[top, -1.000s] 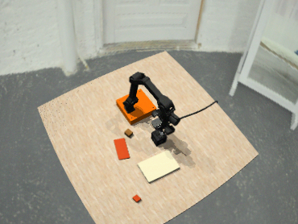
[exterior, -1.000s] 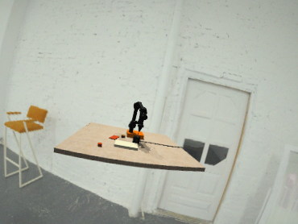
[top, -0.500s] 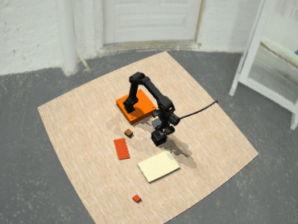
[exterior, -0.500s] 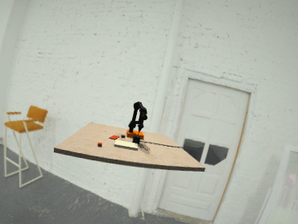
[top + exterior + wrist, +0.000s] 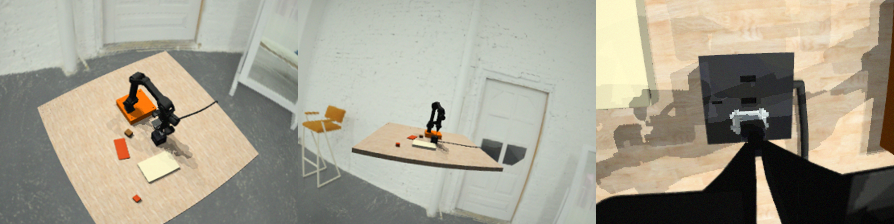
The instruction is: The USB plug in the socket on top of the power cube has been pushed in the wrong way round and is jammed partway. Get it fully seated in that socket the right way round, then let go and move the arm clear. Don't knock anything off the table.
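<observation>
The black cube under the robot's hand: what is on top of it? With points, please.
Two dark slots and a smaller one show on the black cube (image 5: 159, 138) (image 5: 434, 139) (image 5: 723, 75). A silvery plug (image 5: 736, 120) is there too, gripped by the tool (image 5: 756, 148), which hides whatever lies beneath its tips.

Through the wrist view I observe my black jaws closed on the silvery metal plug (image 5: 750, 119) over the dark square power cube (image 5: 726, 75); two dark slots lie beyond.

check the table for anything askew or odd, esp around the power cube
Nothing looks spilled or knocked over. At the power cube, the claw covers the plug, so its fit can't be judged.
</observation>
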`<state>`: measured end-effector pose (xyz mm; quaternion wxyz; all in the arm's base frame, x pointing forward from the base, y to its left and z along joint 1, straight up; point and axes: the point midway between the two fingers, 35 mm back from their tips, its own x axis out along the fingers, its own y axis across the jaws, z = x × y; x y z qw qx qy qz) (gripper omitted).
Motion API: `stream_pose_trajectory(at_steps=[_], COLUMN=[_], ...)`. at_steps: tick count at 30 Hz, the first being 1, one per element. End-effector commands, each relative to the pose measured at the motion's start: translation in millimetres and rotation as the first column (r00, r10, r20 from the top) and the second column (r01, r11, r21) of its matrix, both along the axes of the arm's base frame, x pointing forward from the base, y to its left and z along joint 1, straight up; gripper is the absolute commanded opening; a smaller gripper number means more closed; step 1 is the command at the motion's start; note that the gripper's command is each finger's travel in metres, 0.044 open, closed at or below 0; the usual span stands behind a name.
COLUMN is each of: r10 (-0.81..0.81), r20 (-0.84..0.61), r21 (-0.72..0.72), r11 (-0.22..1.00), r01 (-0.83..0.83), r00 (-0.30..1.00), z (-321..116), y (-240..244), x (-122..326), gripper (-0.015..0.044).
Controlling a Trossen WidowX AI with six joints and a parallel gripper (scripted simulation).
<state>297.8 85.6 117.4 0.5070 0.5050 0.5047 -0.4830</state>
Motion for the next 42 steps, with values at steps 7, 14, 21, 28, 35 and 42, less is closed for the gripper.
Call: stream_pose_trajectory(at_steps=[7,14,21,28,35,42], r10=[-0.008,-0.011,-0.013,-0.016,-0.019,-0.021], r20=[0.002,0.002,0.001,0.001,0.001,0.001], r21=[0.01,0.014,0.018,0.023,0.027,0.031], r11=[1.0,1.0,1.0,1.0,0.999,0.999], r01=[0.008,0.011,0.013,0.016,0.019,0.021], r00=[1.0,1.0,1.0,1.0,1.0,1.0], z=[-1.1,-1.9,-2.7,-3.6,-4.4,-5.2], y=[1.1,1.5,2.0,2.4,2.9,3.3], x=[0.0,0.0,-0.1,-0.2,-0.2,-0.3], gripper=[0.0,0.0,0.0,0.0,0.0,0.0])
